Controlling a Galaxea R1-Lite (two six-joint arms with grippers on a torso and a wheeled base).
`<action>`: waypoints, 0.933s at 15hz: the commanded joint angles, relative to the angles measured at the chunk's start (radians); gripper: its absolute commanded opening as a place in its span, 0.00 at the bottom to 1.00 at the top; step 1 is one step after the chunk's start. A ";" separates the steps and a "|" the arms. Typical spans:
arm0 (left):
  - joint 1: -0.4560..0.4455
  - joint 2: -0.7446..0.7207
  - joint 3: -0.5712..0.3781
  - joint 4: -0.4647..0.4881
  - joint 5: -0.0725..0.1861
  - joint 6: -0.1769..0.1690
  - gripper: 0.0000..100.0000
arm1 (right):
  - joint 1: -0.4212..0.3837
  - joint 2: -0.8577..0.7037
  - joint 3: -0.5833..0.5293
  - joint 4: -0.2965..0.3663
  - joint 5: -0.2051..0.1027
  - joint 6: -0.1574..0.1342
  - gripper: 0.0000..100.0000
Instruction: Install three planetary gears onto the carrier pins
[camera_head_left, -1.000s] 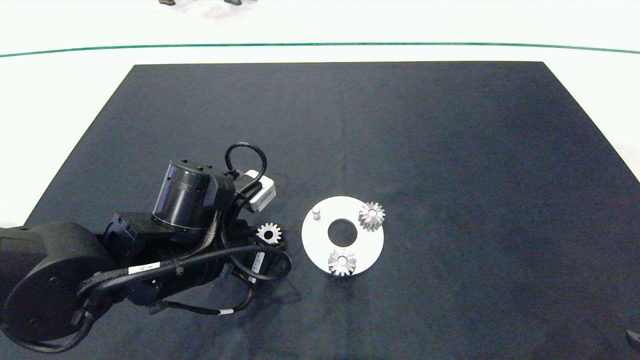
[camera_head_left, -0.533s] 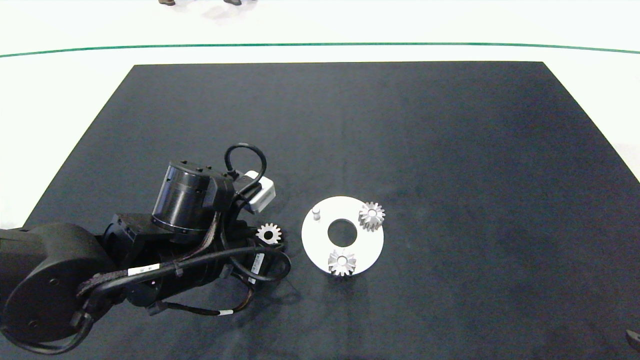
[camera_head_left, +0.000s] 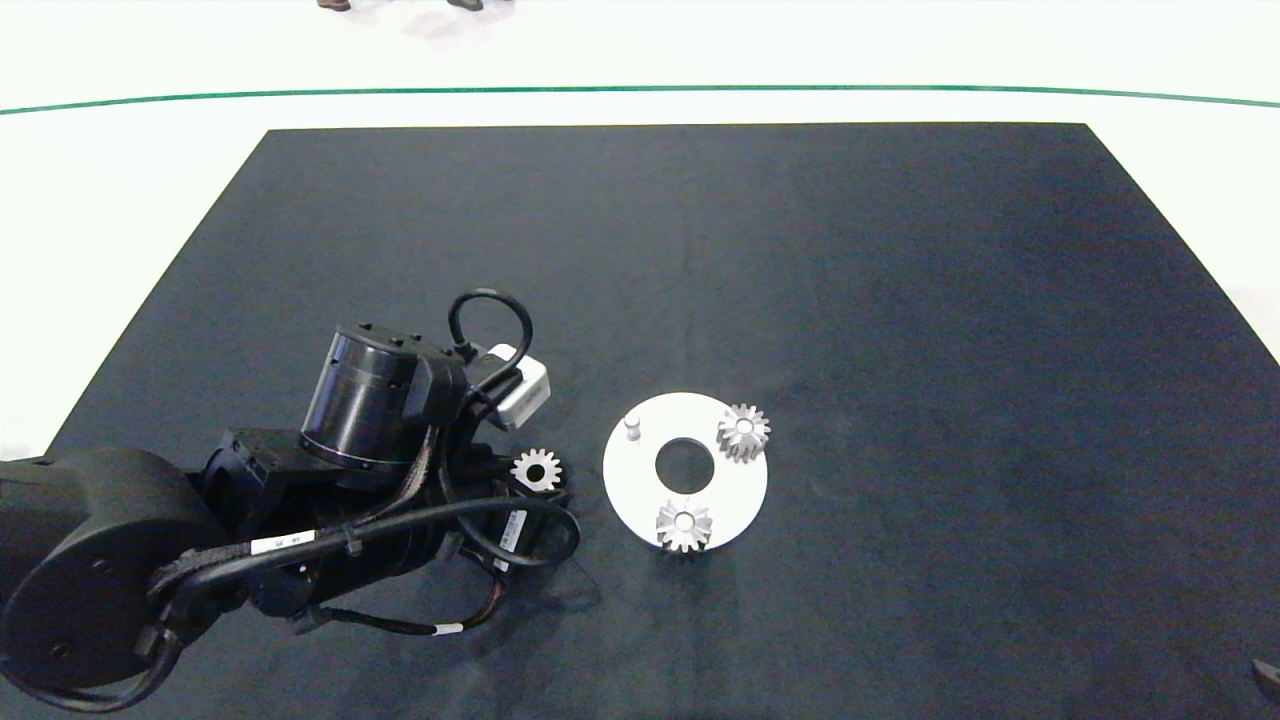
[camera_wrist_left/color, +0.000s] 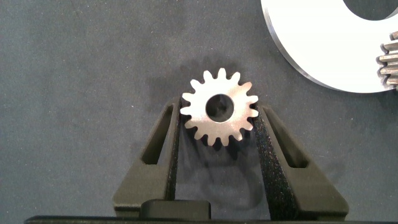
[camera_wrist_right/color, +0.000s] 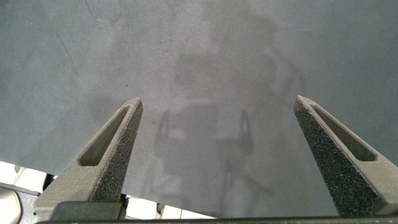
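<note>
A white round disc (camera_head_left: 640, 490) lies on the black mat and carries the carrier pins. One pin (camera_head_left: 632, 426) stands bare at the disc's far left. Two silvery planetary gears (camera_head_left: 743, 432) (camera_head_left: 684, 524) sit on the other two pins. The third gear (camera_head_left: 536, 470) is just left of the disc. In the left wrist view this gear (camera_wrist_left/color: 219, 108) sits between the fingers of my left gripper (camera_wrist_left/color: 217, 111), which press on its teeth from both sides. My right gripper (camera_wrist_right/color: 217, 101) is open over bare mat, with nothing between its fingers.
The black mat (camera_head_left: 700, 250) covers the table, with white floor and a green line (camera_head_left: 640, 89) beyond it. My left arm (camera_head_left: 370, 400) fills the near left. A person's shoes (camera_head_left: 335, 4) show at the far edge. The right arm (camera_head_left: 1268, 678) just shows at the near right corner.
The left arm has crept slightly toward the near left, and the held gear has shifted with it by a few pixels. The disc and its two gears have not moved.
</note>
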 joint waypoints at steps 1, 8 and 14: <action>0.000 0.004 0.000 -0.002 0.002 -0.001 0.00 | 0.002 -0.005 -0.001 0.002 -0.001 -0.001 1.00; 0.009 -0.070 -0.006 0.008 0.010 0.003 0.00 | 0.004 -0.006 -0.003 0.002 -0.002 -0.003 1.00; -0.003 -0.176 -0.132 0.193 0.077 0.042 0.00 | 0.005 -0.005 -0.007 0.002 -0.002 -0.003 1.00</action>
